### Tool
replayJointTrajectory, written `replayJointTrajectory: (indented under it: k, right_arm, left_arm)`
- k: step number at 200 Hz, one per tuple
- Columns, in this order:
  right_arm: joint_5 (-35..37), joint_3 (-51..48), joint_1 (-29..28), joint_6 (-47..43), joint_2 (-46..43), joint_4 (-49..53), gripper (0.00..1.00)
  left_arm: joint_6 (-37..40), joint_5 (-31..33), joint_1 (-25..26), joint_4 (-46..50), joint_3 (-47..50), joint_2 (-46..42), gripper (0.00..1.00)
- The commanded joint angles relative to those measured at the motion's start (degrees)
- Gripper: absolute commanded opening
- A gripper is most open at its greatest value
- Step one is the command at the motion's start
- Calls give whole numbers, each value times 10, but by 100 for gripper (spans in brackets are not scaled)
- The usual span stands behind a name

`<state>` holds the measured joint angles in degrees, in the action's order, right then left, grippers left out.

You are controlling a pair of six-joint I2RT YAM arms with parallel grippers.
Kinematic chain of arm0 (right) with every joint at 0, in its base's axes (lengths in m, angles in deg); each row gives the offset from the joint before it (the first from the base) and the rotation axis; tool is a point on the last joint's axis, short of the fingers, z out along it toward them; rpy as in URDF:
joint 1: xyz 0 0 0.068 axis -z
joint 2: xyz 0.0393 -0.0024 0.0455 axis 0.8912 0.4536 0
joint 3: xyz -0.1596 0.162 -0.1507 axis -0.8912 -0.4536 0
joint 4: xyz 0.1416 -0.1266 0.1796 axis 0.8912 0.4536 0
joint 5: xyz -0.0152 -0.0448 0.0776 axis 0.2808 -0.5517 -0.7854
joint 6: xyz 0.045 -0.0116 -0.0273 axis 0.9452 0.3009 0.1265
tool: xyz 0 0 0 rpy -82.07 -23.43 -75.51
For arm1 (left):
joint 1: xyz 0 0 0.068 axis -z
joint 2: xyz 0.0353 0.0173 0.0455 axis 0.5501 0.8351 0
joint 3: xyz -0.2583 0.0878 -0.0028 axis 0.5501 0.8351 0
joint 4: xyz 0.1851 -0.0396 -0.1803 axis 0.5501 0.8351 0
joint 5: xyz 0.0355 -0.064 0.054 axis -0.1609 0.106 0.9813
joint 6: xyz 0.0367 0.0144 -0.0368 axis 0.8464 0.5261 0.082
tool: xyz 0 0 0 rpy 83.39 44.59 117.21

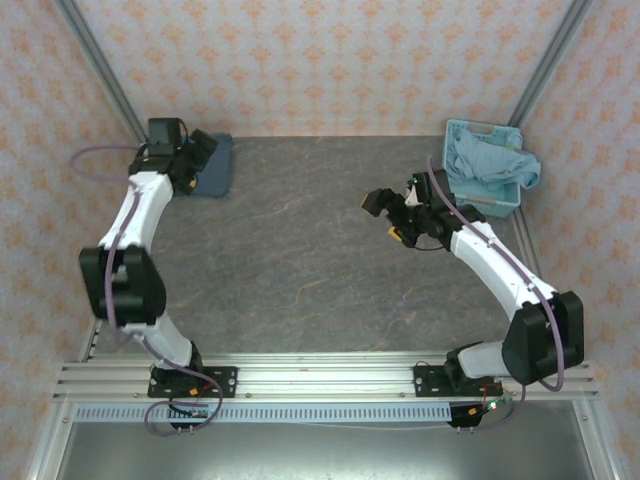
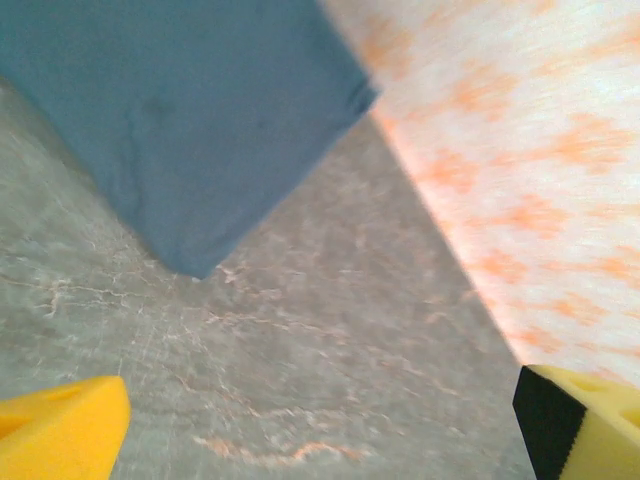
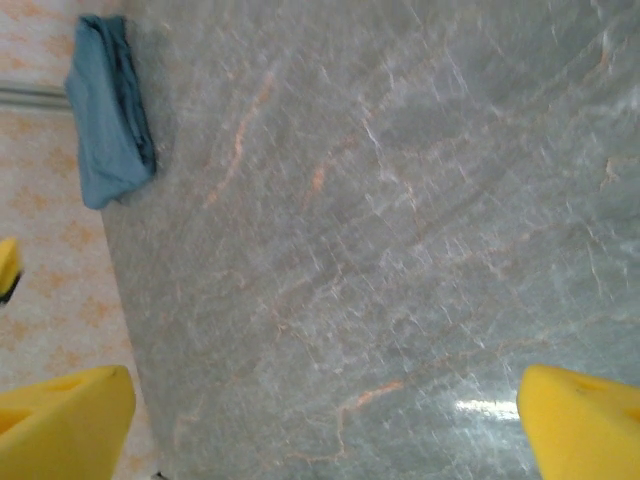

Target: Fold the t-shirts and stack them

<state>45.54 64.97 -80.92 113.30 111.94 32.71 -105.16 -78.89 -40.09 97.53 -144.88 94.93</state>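
Observation:
A dark slate-blue t-shirt (image 1: 214, 166) lies folded in the table's far left corner. My left gripper (image 1: 204, 151) hovers right at its near edge, open. In the left wrist view the shirt (image 2: 190, 110) fills the upper left, and the yellow fingertips (image 2: 60, 430) stand wide apart over bare table with nothing between them. An aqua-blue t-shirt (image 1: 494, 162) sits crumpled in the light-blue basket (image 1: 488, 208) at the far right. My right gripper (image 1: 388, 218) hangs open just left of the basket. The right wrist view shows its fingertips (image 3: 585, 425) spread over bare table and the folded shirt (image 3: 110, 110) far off.
The grey marbled tabletop (image 1: 300, 260) stretches between the two arms. Orange-patterned walls (image 1: 320, 60) close in the back and both sides, and the wall (image 2: 520, 150) runs close beside the left gripper. An aluminium rail (image 1: 320, 378) carries the arm bases at the near edge.

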Motion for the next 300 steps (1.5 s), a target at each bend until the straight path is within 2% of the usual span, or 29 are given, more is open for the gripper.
replayJointTrajectory:
  k: [1,12,23,37,51,62,76,90,100,111,119,138,163,196,203,239,248,255,266,274,294,300]
  right_arm:
    - [45,39,2,-53,-50,-26,99]
    - [65,41,3,-62,-75,-41,99]
    - [101,45,3,-67,-90,-47,99]
    - [165,73,3,-71,-111,0,99]
    - [240,102,3,-70,-110,61,99]
    - [295,103,3,-73,-112,82,99]
    - [367,71,5,-105,-129,67,99]
    - [415,-8,10,-169,-158,-5,99]
    - [459,-88,11,-213,-182,-84,99]
    - [497,-184,15,-276,-212,-188,99]
    - [511,-219,24,-296,-217,-222,99]
    - [510,-268,73,-300,-195,-241,99]
    - [496,-351,121,-317,-136,-378,99]
    - [465,-363,154,-329,-42,-477,99]
    - [451,-368,157,-333,-22,-528,99]
    - [390,-343,179,-358,65,-614,99]
    - [357,-358,179,-374,73,-646,99]
    - [344,-378,179,-377,85,-691,99]
    - [361,-422,180,-372,103,-796,99]
    - [372,-429,180,-367,91,-794,99]
    - [366,-396,179,-373,101,-741,99]
    - [367,-381,175,-377,97,-705,99]
  left_arm:
    - [68,82,25,64,68,-111,100]
    - [88,126,42,82,91,-162,100]
    - [101,216,68,115,110,-209,100]
    - [83,310,87,142,146,-264,100]
    - [68,377,95,147,191,-318,100]
    - [103,374,95,100,251,-367,100]
    - [203,356,100,-8,352,-422,100]
    - [260,362,106,-59,430,-453,100]
    - [301,337,106,-110,481,-463,100]
    - [320,309,106,-172,535,-471,100]
    - [326,310,106,-208,563,-466,100]
    - [354,316,101,-284,596,-422,100]
    - [394,296,85,-382,588,-321,100]
    - [393,252,62,-497,573,-186,100]
    - [398,241,56,-519,569,-170,100]
    - [422,198,30,-593,578,-140,100]
    - [432,181,32,-651,616,-152,100]
    - [435,197,40,-705,654,-163,100]
    - [427,245,51,-804,710,-160,100]
    - [424,252,52,-869,731,-144,100]
    - [461,239,72,-807,664,-89,100]
    - [474,223,77,-748,624,-83,100]
